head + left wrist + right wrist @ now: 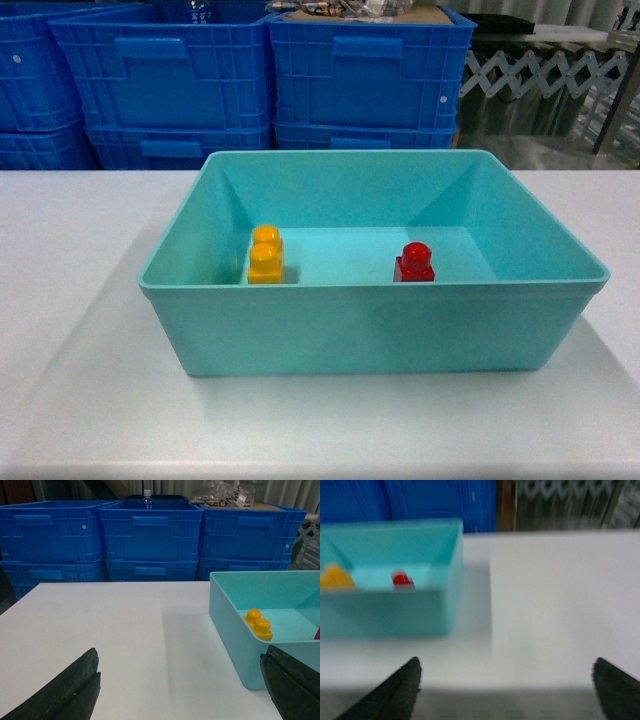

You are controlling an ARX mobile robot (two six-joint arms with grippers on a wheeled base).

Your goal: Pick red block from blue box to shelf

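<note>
the red block sits on the floor of the blue box, right of middle, well apart from a yellow brick to its left. the box stands on the white table, dark blue crates stacked behind. the right wrist view is blurred. both arms are held well above the table either side of the box, only fingertips showing: left gripper spread wide, right gripper likewise released, neither holding anything.

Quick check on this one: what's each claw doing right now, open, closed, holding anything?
Left claw: open, empty, over the white table.
Right claw: open, empty, beside the blue box.
</note>
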